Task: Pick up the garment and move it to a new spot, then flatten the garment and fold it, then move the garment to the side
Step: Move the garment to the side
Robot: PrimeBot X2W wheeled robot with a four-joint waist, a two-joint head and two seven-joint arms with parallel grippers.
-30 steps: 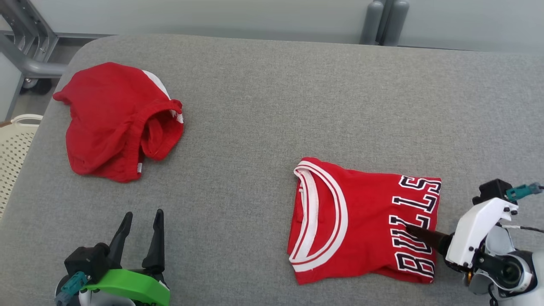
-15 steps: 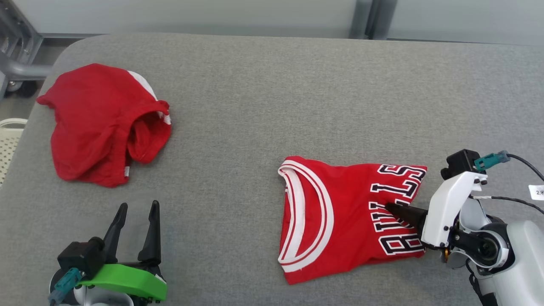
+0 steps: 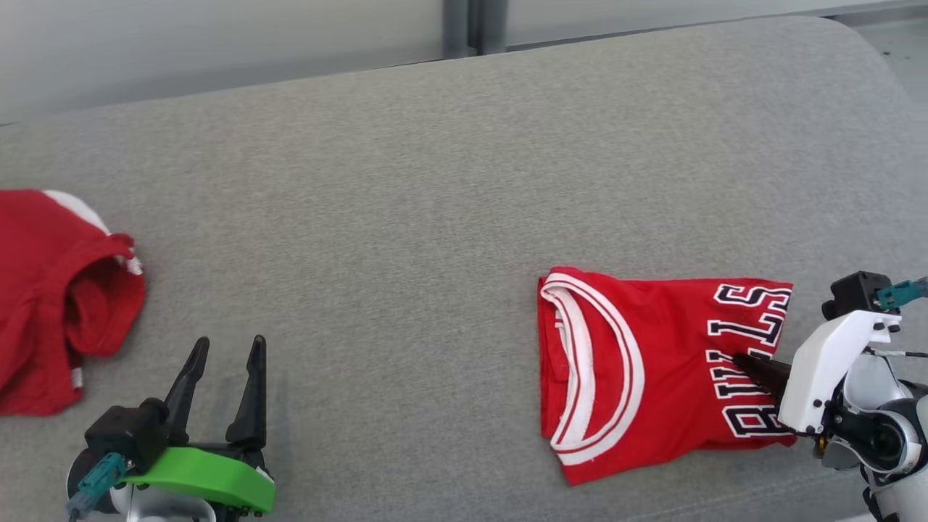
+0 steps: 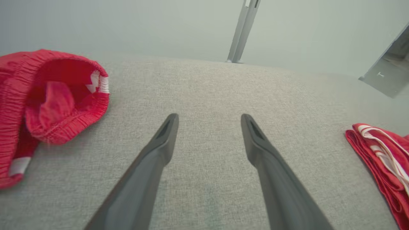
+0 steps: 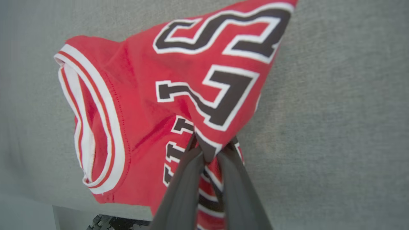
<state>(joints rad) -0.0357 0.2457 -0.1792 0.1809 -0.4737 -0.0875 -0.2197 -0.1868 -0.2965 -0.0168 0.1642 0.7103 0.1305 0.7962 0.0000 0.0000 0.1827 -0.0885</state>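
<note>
here the right fingers [image 5: 183,188] pinch the jersey [image 5: 143,80] at its lettered edge (left fingers [image 4: 150,172] gape wide).

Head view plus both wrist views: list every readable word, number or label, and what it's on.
"BULLS": black, white-edged letters on the folded red jersey, head view; the right gripper covers part of the middle letters.
"S", "L": the same lettering in the right wrist view; the remaining letters are bunched in the pinch and not readable there.
White patch on the red shorts: nothing legible.
No numbers.
</note>
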